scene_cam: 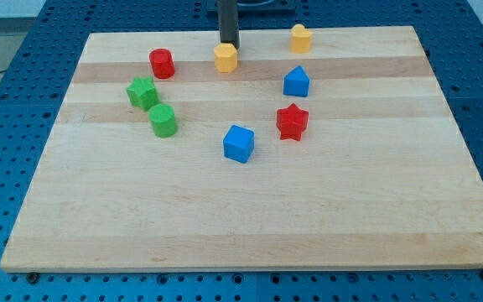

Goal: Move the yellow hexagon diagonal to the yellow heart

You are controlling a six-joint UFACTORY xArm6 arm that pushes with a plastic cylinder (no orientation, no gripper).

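Note:
The yellow hexagon (pixel 225 58) sits near the view's top, a little left of centre. The yellow heart (pixel 300 39) sits to its upper right, close to the board's top edge. My tip (pixel 228 44) is right behind the yellow hexagon on its top side, touching or almost touching it. The rod rises straight out of the view's top.
A red cylinder (pixel 162 63) is left of the hexagon. A green star (pixel 142 93) and green cylinder (pixel 163 121) are lower left. A blue triangular block (pixel 296 82), red star (pixel 292 122) and blue cube (pixel 239 143) are to the right and below. The wooden board (pixel 241 218) lies on blue pegboard.

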